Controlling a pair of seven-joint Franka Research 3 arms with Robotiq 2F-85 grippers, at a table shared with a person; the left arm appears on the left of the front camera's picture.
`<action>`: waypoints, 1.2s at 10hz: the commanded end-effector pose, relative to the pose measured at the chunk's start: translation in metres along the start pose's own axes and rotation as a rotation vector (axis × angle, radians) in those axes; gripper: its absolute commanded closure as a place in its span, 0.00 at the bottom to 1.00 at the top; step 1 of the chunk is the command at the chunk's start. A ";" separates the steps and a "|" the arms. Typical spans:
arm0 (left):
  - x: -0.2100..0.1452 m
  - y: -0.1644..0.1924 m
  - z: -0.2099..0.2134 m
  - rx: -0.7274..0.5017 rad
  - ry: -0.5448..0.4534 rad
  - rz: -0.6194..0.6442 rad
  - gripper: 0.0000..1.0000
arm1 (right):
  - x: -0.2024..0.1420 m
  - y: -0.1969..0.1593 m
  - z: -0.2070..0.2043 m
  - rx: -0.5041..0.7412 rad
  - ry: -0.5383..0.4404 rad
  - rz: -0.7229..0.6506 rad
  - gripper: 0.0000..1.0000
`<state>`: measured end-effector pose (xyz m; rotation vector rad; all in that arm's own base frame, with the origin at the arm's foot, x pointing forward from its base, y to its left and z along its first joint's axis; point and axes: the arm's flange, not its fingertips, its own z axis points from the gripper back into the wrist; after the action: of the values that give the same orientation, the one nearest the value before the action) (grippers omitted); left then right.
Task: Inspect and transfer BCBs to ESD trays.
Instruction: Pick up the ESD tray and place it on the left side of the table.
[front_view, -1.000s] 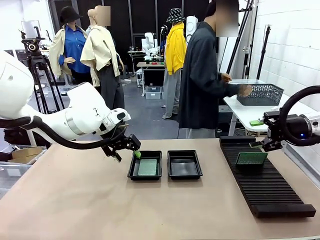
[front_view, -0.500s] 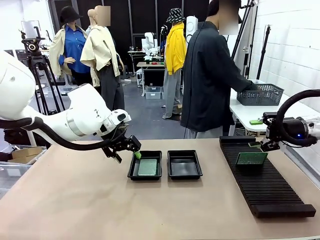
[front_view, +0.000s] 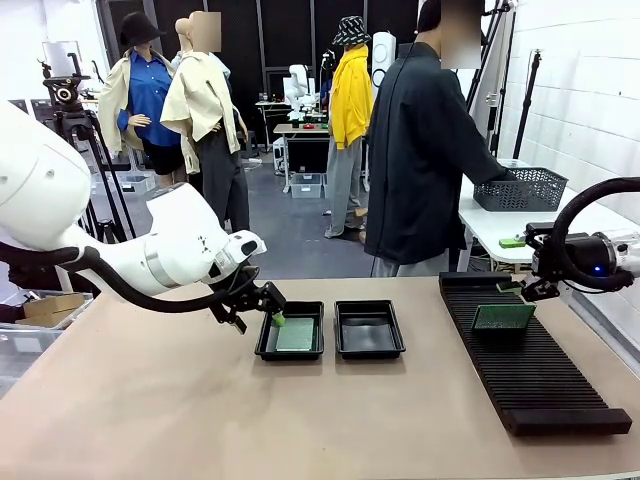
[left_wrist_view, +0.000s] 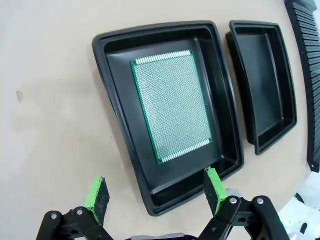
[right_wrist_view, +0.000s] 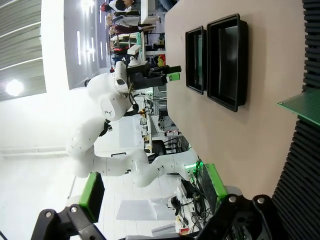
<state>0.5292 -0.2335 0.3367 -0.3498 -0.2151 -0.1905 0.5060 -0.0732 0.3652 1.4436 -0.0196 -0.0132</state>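
Black ESD tray (left_wrist_view: 116, 85) holds one PCB (left_wrist_view: 172, 105); left gripper (left_wrist_view: 155, 186), right gripper (right_wrist_view: 152, 187) spread wide, empty-handed.

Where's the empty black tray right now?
In the front view, the empty tray sits mid-table, right of the second tray holding a green board, left of the ribbed rack.

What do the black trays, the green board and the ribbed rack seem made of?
Black trays: likely moulded plastic, glossy, glints on the walls. Green board: apparently circuit-board laminate, fine grid of holes, pale edge rows. Ribbed rack: probably matte black plastic, uncertain.
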 end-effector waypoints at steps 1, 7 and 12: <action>0.012 -0.004 -0.007 0.032 -0.032 0.039 0.00 | -0.006 0.000 -0.002 -0.001 0.003 0.015 0.00; 0.028 0.004 -0.024 0.059 -0.028 0.112 0.00 | -0.006 0.000 -0.002 -0.001 0.003 0.015 0.00; 0.035 0.011 -0.026 0.053 -0.025 0.128 0.62 | -0.006 0.000 -0.002 -0.001 0.003 0.015 0.00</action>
<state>0.5642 -0.2366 0.3174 -0.3252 -0.2269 -0.0687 0.5058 -0.0732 0.3653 1.4437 -0.0199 -0.0129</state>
